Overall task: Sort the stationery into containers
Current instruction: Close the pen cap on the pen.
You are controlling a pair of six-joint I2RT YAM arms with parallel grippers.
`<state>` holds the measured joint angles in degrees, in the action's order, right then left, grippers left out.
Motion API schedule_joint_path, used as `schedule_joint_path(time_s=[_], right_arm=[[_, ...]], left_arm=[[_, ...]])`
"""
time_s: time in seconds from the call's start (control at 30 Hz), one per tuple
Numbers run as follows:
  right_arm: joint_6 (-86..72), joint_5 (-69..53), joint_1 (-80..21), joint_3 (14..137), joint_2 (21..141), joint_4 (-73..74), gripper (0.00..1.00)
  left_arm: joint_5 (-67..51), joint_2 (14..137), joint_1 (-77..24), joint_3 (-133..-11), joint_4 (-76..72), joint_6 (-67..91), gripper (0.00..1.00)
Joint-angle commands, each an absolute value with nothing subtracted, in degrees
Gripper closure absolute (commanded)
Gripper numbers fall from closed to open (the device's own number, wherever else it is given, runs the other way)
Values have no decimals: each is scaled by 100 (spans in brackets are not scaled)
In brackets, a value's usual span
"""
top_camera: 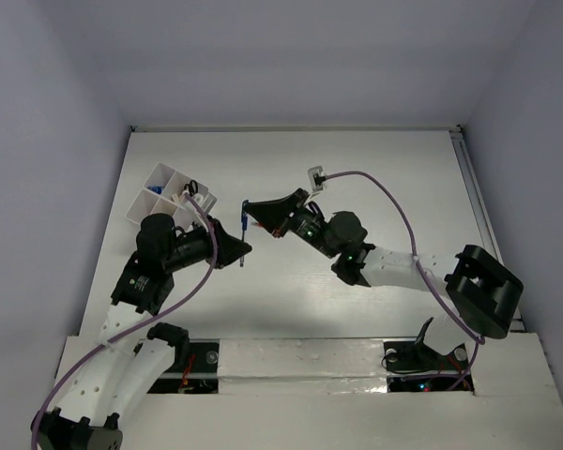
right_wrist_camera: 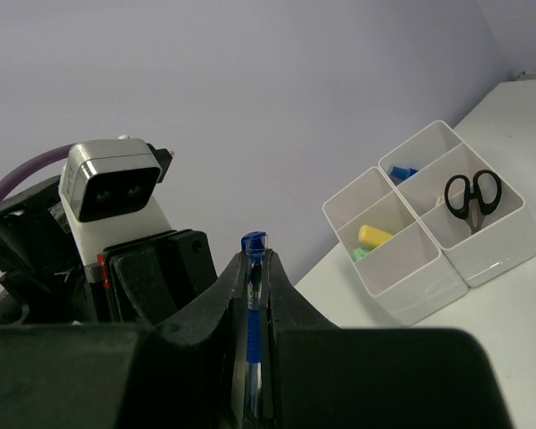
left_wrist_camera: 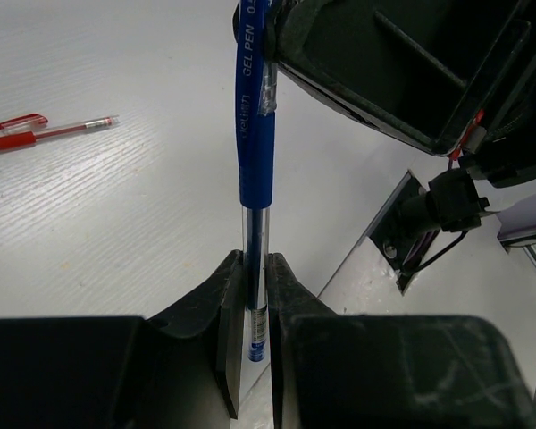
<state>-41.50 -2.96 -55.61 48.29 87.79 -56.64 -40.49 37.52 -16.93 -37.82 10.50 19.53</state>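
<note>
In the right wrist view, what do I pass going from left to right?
A silver boxy camera module, then the blue gel pen, then the small yellow eraser and the black-handled scissors, both inside the white plastic organiser box.

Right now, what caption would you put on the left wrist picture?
Left hand pinching a blue pen, red pen lying on the table beyond.

White slatted table [top_camera: 375, 173]; pale lavender walls [top_camera: 263, 56].
</note>
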Motion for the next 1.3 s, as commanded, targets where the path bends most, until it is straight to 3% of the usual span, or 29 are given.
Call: schedule_joint_path(time_s=[0.0,0.2,0.4,0.73,0.9,0.97,1.0,1.27], right_arm=[[-4394,-1898,-6152,4316,8956,-4948,100],[-4387,-1908,-6152,4394,8833,-5195,100],[-4114,-1556,-6100,5289,8710,-4668,100],[-4025,-651,-5494,6274,8859,-4438,100],[-4061,-607,-5230,6653,9228,-4614,100],[-4052,-571,-5177,6933,9535,-4535,100],[-4078,-589,-5125,6987,9632,-4553,100],[-3973,-413,-5071,7881,10869,-5070,100]], left_arm=[[-3524,3665,-1573,-4140,-904,2188,100],[-3542,3639,-1573,-4017,-959,2391,100],[-3674,3507,-1573,-3867,-651,2364,99],[-3419,3164,-1573,-3858,148,2057,51],[-2876,2910,-1573,-4034,981,1776,39],[-2647,2796,-1573,-4131,1151,1828,28],[-2646,2673,-1573,-4140,1177,1837,1],[-1611,2303,-1573,-4535,1503,1776,1]])
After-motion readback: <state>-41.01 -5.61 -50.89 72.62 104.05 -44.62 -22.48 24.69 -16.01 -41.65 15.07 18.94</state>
